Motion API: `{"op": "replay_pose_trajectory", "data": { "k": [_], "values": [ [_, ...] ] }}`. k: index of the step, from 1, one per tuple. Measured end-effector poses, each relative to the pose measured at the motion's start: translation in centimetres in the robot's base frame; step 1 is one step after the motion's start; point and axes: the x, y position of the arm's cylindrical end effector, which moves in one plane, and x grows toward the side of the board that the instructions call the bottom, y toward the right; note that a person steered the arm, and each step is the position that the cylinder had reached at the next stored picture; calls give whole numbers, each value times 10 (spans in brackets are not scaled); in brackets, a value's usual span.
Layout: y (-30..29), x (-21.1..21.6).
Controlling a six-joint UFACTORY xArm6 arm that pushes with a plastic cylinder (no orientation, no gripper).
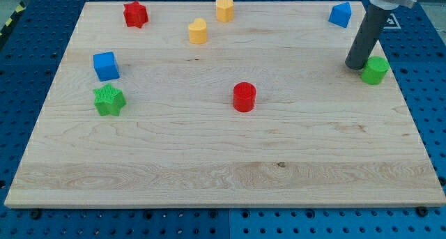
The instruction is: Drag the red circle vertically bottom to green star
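Observation:
The red circle (pixel 244 97) stands near the middle of the wooden board. The green star (pixel 109 100) sits at the view's left, roughly level with the red circle and far from it. My tip (pixel 355 65) rests on the board at the view's right, far right of and a little above the red circle, just left of a green block (pixel 375 70). It touches neither task block.
A blue cube (pixel 106 65) sits just above the green star. A red star (pixel 135 14) is at the top left. Two yellow blocks (pixel 198 31) (pixel 224 9) lie at top centre. A blue block (pixel 340 14) is at top right. The board (pixel 223 169) lies on a blue perforated table.

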Motion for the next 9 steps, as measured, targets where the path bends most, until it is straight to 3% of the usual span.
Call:
{"op": "replay_pose_trajectory", "data": {
  "k": [4,7,9],
  "values": [
    [-4,-7],
    [-88,-28],
    [-88,-29]
  ]
}}
